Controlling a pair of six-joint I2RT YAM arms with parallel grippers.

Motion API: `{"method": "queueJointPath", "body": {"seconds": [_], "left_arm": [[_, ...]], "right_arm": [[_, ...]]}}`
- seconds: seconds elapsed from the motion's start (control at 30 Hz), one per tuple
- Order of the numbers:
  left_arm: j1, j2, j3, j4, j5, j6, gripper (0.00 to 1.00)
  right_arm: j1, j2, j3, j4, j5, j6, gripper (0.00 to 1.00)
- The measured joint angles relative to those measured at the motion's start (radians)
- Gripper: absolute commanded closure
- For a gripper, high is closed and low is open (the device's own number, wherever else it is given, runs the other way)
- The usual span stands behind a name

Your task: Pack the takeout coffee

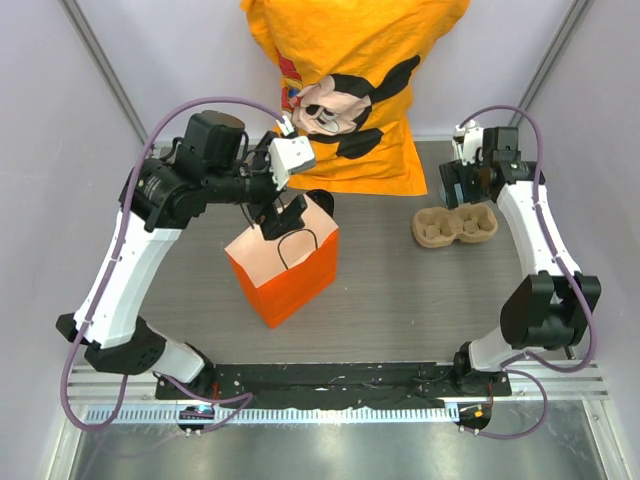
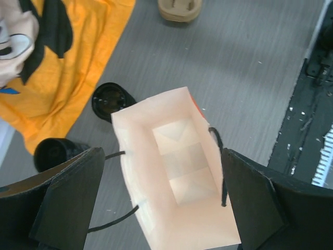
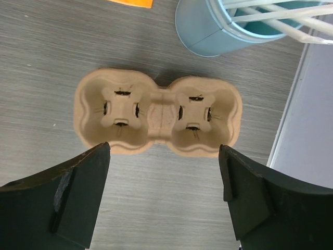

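The takeout coffee [image 2: 110, 99], a small black cup with a round black lid, stands on the table beside the orange shirt, just past the bag; it also shows in the top view [image 1: 320, 200]. The orange paper bag [image 1: 285, 265] stands upright with its mouth open, and its inside [image 2: 179, 166] looks empty. My left gripper [image 1: 285, 218] hovers open and empty over the bag mouth, its fingers either side of the bag in the left wrist view [image 2: 162, 153]. My right gripper [image 1: 462, 190] is open and empty, well above the table by the cup carrier [image 3: 164, 156].
A brown two-hole pulp cup carrier [image 3: 156, 112] lies empty at right [image 1: 455, 225]. A second black round object [image 2: 54, 152] sits near the shirt; I cannot tell what kind. An orange Mickey shirt [image 1: 350, 90] covers the back. A blue tin of white straws [image 3: 218, 26] stands behind the carrier.
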Motion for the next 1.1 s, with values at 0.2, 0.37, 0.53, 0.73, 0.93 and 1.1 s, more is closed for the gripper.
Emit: {"method": "queueJointPath", "body": {"seconds": [0.2, 0.37, 0.53, 0.73, 0.93, 1.1], "left_arm": [[0.016, -0.02, 0.008, 0.028, -0.122, -0.007, 0.0], [0.127, -0.069, -0.076, 0.093, -0.209, -0.05, 0.0], [0.224, -0.095, -0.162, 0.128, -0.265, -0.094, 0.0], [0.26, -0.099, -0.175, 0.132, -0.276, -0.113, 0.0], [0.285, -0.11, -0.175, 0.132, -0.272, -0.126, 0.0], [0.296, -0.11, -0.175, 0.132, -0.255, -0.132, 0.0]], "right_arm": [[-0.015, 0.121, -0.009, 0.03, 0.007, -0.001, 0.21], [-0.029, 0.172, -0.024, 0.044, 0.013, -0.005, 0.29], [-0.034, 0.19, -0.041, 0.071, 0.016, -0.011, 0.29], [-0.035, 0.191, -0.101, 0.111, 0.009, -0.02, 0.29], [-0.035, 0.191, -0.16, 0.15, -0.009, -0.019, 0.31], [-0.035, 0.191, -0.184, 0.186, -0.019, -0.018, 0.37]]}}
